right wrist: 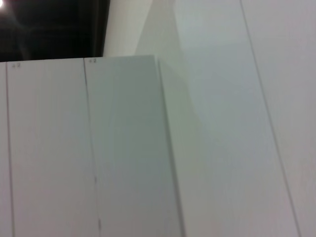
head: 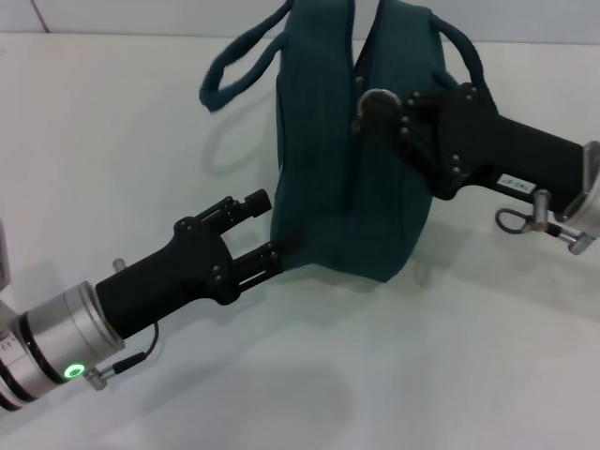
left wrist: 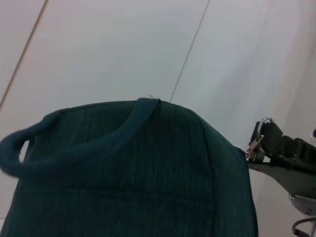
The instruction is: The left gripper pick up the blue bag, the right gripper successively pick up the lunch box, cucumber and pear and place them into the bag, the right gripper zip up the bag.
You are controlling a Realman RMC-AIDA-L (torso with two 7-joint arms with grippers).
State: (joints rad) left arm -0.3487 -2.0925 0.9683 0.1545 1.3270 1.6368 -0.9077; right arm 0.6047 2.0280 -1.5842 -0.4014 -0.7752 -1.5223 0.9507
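Bench point(head: 112, 122): a plain white surface carrying the bag; both arms reach in over it toward the bag.
Blue bag point(head: 347, 159): stands upright on the bench, far from the robot's body, with its two loop handles point(head: 239, 61) flopped out to the sides. Its top seam runs away from the camera and is parted beyond the zipper pull. Nothing of the lunch box, cucumber or pear can be seen; whether they are inside cannot be told. In the left wrist view the bag point(left wrist: 128, 173) fills the lower part of the frame, one handle looping out at its side.
Left gripper point(head: 265, 230): reaches in from the robot's left, at the bag's lower near corner. Its jaws are spread, one fingertip just beside the bag's side panel, the other touching or pressing the fabric near the bag's base. Whether any fabric is pinched cannot be told; the bag does not lie between the jaws.
Right gripper point(head: 380, 114): comes in from the robot's right, at the top of the bag beside the seam. Its jaws are pressed together on the metal ring pull point(head: 378, 97) of the zipper. The left wrist view shows the same gripper point(left wrist: 259, 145) at the bag's far upper edge, the ring caught at its tip.
Right wrist view: shows pale wall panels and a dark area at the upper left, no bag and no fingers.
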